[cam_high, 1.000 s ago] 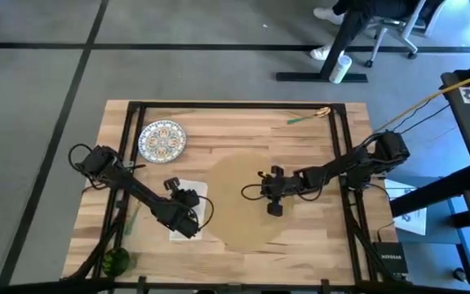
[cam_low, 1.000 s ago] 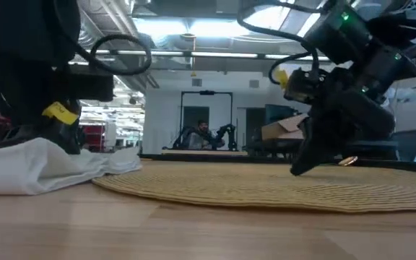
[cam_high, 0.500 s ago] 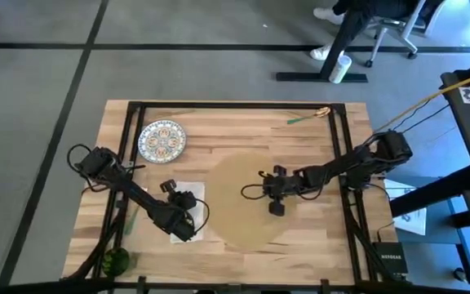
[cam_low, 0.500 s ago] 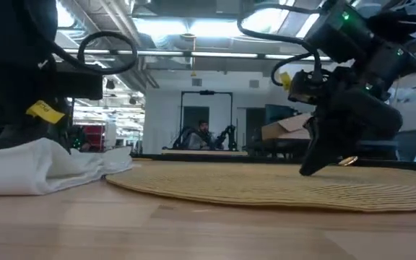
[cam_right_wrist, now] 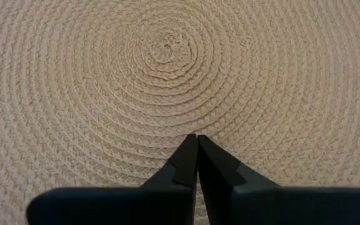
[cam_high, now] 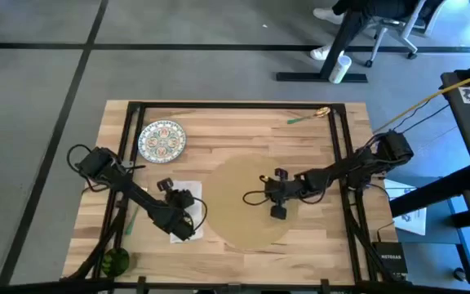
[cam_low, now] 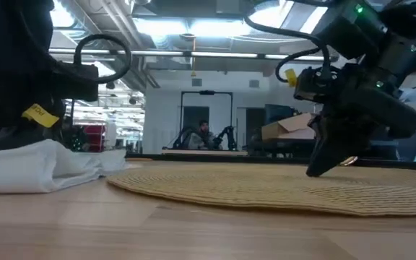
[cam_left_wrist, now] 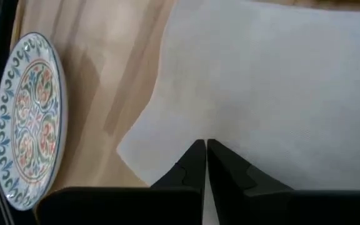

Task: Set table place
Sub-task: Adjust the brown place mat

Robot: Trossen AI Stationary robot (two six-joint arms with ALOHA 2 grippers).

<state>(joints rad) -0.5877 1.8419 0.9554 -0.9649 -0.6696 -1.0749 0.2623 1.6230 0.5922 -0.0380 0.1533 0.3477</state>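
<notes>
The round tan place mat lies flat on the wooden table. My right gripper stands on it a little right of its centre, shut, its tips on the weave. A white napkin lies against the mat's left edge, and my left gripper is shut on top of it. In the low view the napkin is bunched up and hides the left fingertips. A patterned plate rests flat at the far left. My left gripper touches the napkin's upper face with its shut fingertips, a little in from one corner, coming slanting from above. The napkin lies on the table. My right gripper rests its shut fingertips on the mat's woven top, just short of the spiral's centre. It slants down from the table's right. The mat stays flat on the table.
A green round object sits at the near left corner. A green-handled utensil lies at the far right. Black frame bars run along the table's sides. Bare wood lies between the plate and the utensil.
My right gripper has gone a little toward the table's right and near edges, staying shut, and the mat has slid the same way under it. My left gripper has gone slightly toward the left and near edges, and the napkin has shifted left with it.
</notes>
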